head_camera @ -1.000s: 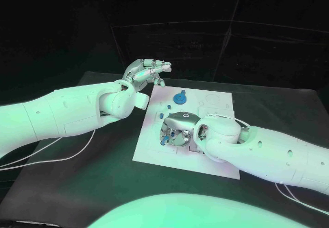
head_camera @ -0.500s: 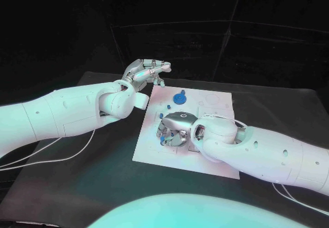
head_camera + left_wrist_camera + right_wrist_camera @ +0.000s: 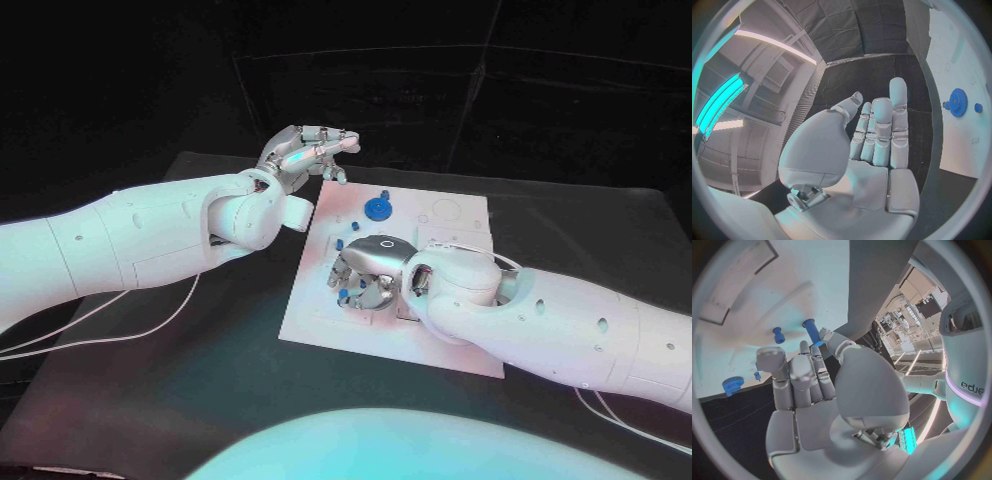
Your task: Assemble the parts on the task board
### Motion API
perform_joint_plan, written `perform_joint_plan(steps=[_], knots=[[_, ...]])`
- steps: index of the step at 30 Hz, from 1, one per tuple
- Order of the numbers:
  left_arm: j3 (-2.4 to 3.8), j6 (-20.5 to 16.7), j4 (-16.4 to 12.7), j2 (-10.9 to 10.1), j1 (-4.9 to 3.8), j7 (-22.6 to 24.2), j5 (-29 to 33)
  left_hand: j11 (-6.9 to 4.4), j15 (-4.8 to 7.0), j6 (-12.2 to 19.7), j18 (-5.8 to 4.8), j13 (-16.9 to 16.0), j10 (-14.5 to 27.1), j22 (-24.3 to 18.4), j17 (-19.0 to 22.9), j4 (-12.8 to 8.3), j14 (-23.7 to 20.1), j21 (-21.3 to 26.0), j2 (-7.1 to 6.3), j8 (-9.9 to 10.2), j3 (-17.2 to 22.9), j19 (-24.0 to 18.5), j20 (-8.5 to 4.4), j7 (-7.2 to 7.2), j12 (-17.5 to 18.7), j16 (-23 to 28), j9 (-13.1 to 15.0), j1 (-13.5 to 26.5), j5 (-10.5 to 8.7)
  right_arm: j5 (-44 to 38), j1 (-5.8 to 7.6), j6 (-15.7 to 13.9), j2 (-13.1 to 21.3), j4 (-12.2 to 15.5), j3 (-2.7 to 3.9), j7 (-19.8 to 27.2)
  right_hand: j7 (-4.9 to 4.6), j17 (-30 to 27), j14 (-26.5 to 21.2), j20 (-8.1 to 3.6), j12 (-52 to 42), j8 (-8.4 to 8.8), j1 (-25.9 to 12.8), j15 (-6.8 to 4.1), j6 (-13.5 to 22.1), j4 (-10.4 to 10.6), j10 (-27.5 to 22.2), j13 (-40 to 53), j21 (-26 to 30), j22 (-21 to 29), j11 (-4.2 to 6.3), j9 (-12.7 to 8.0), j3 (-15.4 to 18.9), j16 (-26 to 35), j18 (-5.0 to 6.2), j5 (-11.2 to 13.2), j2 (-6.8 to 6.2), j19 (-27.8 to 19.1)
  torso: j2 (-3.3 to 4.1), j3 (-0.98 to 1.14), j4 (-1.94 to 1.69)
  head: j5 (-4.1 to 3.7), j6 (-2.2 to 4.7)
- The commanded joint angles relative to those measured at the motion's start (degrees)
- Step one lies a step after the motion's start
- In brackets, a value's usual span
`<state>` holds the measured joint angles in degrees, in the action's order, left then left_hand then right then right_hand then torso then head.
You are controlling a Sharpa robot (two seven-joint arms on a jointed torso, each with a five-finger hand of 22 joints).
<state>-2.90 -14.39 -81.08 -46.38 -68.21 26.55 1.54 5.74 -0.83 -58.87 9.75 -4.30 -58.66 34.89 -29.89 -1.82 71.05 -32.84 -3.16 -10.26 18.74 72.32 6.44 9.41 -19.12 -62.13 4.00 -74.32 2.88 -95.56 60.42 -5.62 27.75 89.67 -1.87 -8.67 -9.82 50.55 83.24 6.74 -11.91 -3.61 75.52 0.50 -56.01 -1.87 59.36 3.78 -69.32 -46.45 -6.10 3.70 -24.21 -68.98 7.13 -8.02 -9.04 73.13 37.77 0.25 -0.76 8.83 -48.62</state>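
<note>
The left hand [image 3: 306,148] is raised above the far left corner of the task board [image 3: 320,318], over the black bench [image 3: 173,390]. In the left wrist view its fingers [image 3: 879,127] stand straight and close together with nothing between them, and the thumb is set slightly apart. The white task board lies in the middle of the bench. On its far part sits a blue gear [image 3: 378,209], flat on the plate, with a small blue peg [image 3: 385,192] just behind it; the left wrist view shows the same gear [image 3: 958,102] with a small blue piece beside it. Nearer the middle, a short blue pin [image 3: 339,243] stands just beside the right hand [image 3: 372,272], which is low over the board's centre with its back turned upward. In the right wrist view, a blue rod [image 3: 812,333] stands at the tips of its thumb and a finger, not pinched between them, while a small blue pin [image 3: 777,335] stands on the board near it. The remaining fingers are extended side by side. The same blue gear [image 3: 732,385] shows near the board's edge.
</note>
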Motion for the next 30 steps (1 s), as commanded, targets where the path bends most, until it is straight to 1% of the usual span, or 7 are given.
perform_joint_plan(steps=[1, 10, 15, 20, 22, 25, 30], knots=[[0.03, 0.76, -0.03, -0.06, -0.09, 0.13, 0.05, -0.01, 0.02, 0.5, 0.7, 0.06, 0.38, -0.05, 0.06, -0.07, -0.41, 0.25, 0.08, -0.2, -0.25, -0.26, -0.02, 0.07, -0.37, 0.19, -0.05, -0.56, 0.14, -0.37, 0.04, -2.81, 0.68, 0.62, 0.01, -0.08, -0.05, -2.01, -0.75, 0.12, -0.01, -0.01, -0.42, 0.42, 0.96, -0.09, -1.93, -0.03, 1.52, 2.46, -0.18, 0.05, 1.27, 1.25, 1.0, -0.41, -0.27, -1.44, 0.02, 0.05, 0.04, -0.19, 0.27], [0.03, 0.75, 0.15, -0.17, -0.09, 0.11, 0.05, -0.01, 0.02, 0.5, 0.7, 0.06, 0.38, -0.05, 0.06, -0.07, -0.41, 0.25, 0.08, -0.2, -0.25, -0.26, -0.02, 0.07, -0.37, 0.19, -0.05, -0.56, 0.14, 2.8, 0.23, -10.53, 7.42, 6.82, 0.13, 1.63, -0.18, -4.16, -1.95, 0.31, -2.78, -0.18, -0.83, 0.67, 2.45, 0.25, -5.96, 0.46, 3.81, 6.03, -0.35, 0.17, 8.74, 2.18, 1.62, -2.93, -0.93, -3.28, -0.05, 0.0, 0.06, -0.83, 0.79], [0.03, 0.68, 0.32, -0.32, -0.09, 0.13, 0.05, -0.01, 0.02, 0.5, 0.7, 0.06, 0.38, -0.05, 0.06, -0.07, -0.41, 0.25, 0.08, -0.2, -0.25, -0.26, -0.02, 0.07, -0.37, 0.19, -0.05, -0.56, 0.14, 8.05, 1.7, -14.4, 13.05, 10.74, 1.1, 2.26, -0.06, -4.23, -1.62, 0.17, -5.78, -0.37, -0.63, 0.56, 2.05, 1.5, -6.21, 0.66, 4.01, 6.31, -0.1, 0.26, 14.36, 1.85, 1.67, -3.27, 0.22, -3.01, -0.19, -0.02, 0.33, -1.47, 1.2], [0.02, 0.62, 0.32, -0.49, -0.08, 0.15, 0.05, -0.01, 0.02, 0.5, 0.7, 0.06, 0.38, -0.05, 0.06, -0.07, -0.41, 0.25, 0.08, -0.2, -0.25, -0.26, -0.02, 0.07, -0.37, 0.19, -0.05, -0.56, 0.14, 16.08, 3.7, -16.38, 18.77, 12.74, 1.59, 0.91, 0.22, -1.88, -0.24, -0.22, -10.66, -1.53, -0.27, -0.22, -0.84, 2.58, 1.14, 1.85, 1.65, 2.24, 0.87, 0.65, 15.87, 0.28, 0.97, -3.48, 2.24, -0.49, -0.4, -0.07, 0.72, -2.61, 1.77], [0.02, 0.59, 0.31, -0.55, -0.08, 0.15, 0.05, 0.02, 0.0, 0.55, 0.69, 0.08, 0.43, -0.09, 0.14, -0.07, -0.44, 0.29, 0.08, -0.21, -0.3, -0.25, -0.01, 0.09, -0.4, 0.21, -0.06, -0.55, 0.15, 18.75, 4.21, -17.44, 21.17, 13.31, 1.66, 0.05, 1.01, 0.35, 0.52, -0.87, -13.22, -1.91, 0.64, -1.08, -1.71, 2.58, 5.64, 2.87, 0.0, -0.6, 2.03, 0.7, 15.77, -1.05, 0.55, -3.64, 2.94, 1.05, -0.49, -0.1, 0.9, -3.32, 1.89], [0.02, 0.59, 0.23, -0.54, -0.08, 0.15, 0.05, 0.02, 0.0, 0.55, 0.69, 0.08, 0.43, -0.09, 0.14, -0.07, -0.44, 0.29, 0.08, -0.21, -0.3, -0.25, -0.01, 0.09, -0.4, 0.21, -0.06, -0.55, 0.15, 20.95, 4.62, -19.24, 24.75, 14.07, 1.7, -1.05, 2.52, 1.37, 1.1, -2.28, -17.65, -3.33, 1.82, -2.55, -4.03, 2.37, 11.49, 5.35, -2.21, -4.41, 3.87, 1.08, 15.84, -1.84, -0.1, -3.53, 3.21, 3.08, -0.58, -0.18, 1.06, -5.38, 2.11], [0.02, 0.71, 0.22, -0.44, -0.08, 0.17, 0.05, 0.02, 0.0, 0.55, 0.69, 0.08, 0.43, -0.09, 0.14, -0.07, -0.44, 0.29, 0.08, -0.21, -0.3, -0.25, -0.01, 0.09, -0.4, 0.21, -0.06, -0.55, 0.15, 22.22, 4.82, -18.55, 28.99, 14.41, 1.66, -4.44, 3.93, 5.3, 2.16, -3.77, -27.38, -5.29, -0.78, -3.83, -5.21, 4.82, 14.64, 14.05, -5.33, -9.97, 5.29, 1.37, 18.71, -4.38, -1.1, -3.6, 2.39, 5.75, -0.67, -0.31, 1.45, -8.21, 2.3]])
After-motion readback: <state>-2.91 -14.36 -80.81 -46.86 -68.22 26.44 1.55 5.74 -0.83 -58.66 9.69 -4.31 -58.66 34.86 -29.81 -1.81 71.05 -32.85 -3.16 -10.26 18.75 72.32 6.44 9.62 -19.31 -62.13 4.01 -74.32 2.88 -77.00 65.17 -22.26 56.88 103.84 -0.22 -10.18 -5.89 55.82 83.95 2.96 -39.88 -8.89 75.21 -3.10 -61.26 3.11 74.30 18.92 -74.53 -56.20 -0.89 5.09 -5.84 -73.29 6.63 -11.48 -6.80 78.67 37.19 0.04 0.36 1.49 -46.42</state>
